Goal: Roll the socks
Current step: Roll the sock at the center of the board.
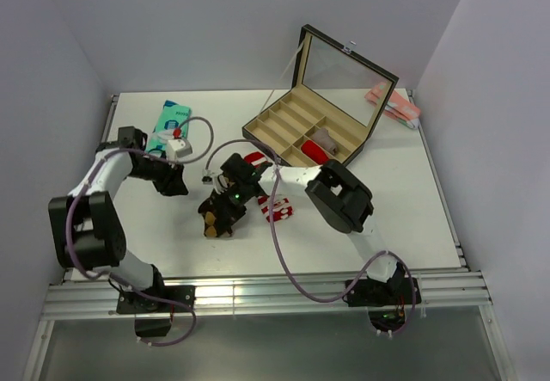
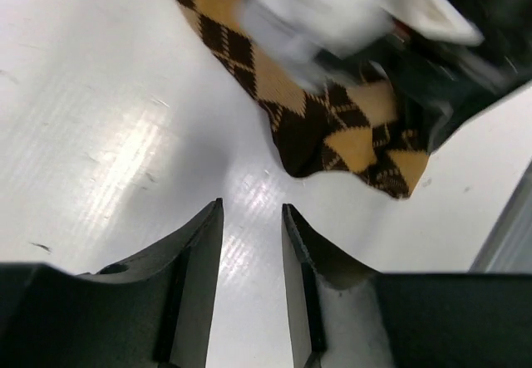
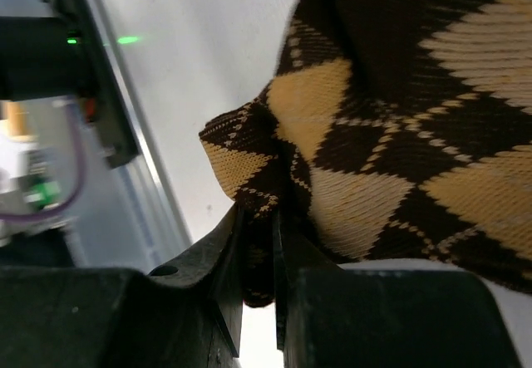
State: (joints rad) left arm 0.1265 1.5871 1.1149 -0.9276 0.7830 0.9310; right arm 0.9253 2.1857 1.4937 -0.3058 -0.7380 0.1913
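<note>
Socks (image 1: 215, 218) are not rolled yet, I think. The brown sock (image 3: 399, 135) with dark diamonds sits in a loose bunch on the white table (image 1: 404, 192), not in a neat roll. One folded edge of it is right between the tips of the right claw (image 3: 258, 218), and the rest spreads out in front of that claw. The right claw is pressed together and pinches that edge. The striped sock (image 1: 278, 209) lies on the table just behind the right claw, and nothing touches it. So all the socks on the table are left to roll up.

The right arm reaches across from its base toward the middle of the table. Its wrist bends down, so the claw points at the table.

The left claw (image 2: 252, 210) is spread a little, with nothing but bare table between its tips. The brown sock is near, just ahead of it, not touching. The left arm is bent up high at the elbow, and its claw hangs low over the table.
</note>
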